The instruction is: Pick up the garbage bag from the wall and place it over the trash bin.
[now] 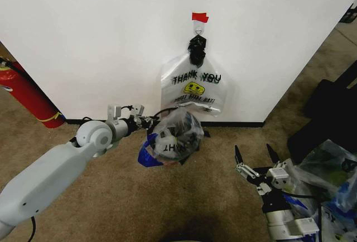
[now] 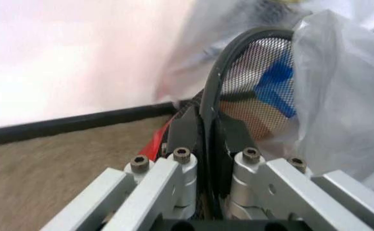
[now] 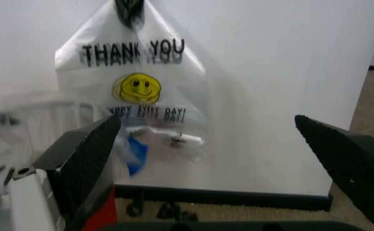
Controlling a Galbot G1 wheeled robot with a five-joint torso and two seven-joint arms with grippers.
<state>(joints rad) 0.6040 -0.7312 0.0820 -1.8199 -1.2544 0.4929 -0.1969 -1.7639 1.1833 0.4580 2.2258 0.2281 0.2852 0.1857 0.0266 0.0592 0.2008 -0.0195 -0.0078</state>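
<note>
The trash bin [image 1: 179, 135], black wire mesh, stands on the carpet below the wall [image 1: 100, 41], just under the hanging "THANK YOU" bag [image 1: 194, 86]. The garbage bag [image 1: 162, 148], clear plastic with blue patches, is draped around the bin. My left gripper [image 1: 148, 124] reaches in from the left and is shut on the bin's rim [image 2: 213, 82]; crinkled bag plastic [image 2: 344, 101] lies beside the mesh [image 2: 264, 55]. My right gripper [image 1: 255, 154] hangs open to the bin's right, holding nothing. Its fingers [image 3: 87, 159] frame the "THANK YOU" bag [image 3: 142, 72].
A red fire extinguisher [image 1: 27, 94] leans at the far left by the wall. Dark cases [image 1: 329, 108] and plastic bags [image 1: 329, 169] crowd the right side. A black baseboard [image 1: 240, 124] runs along the wall. A hook under red tape [image 1: 199, 17] holds the smiley bag.
</note>
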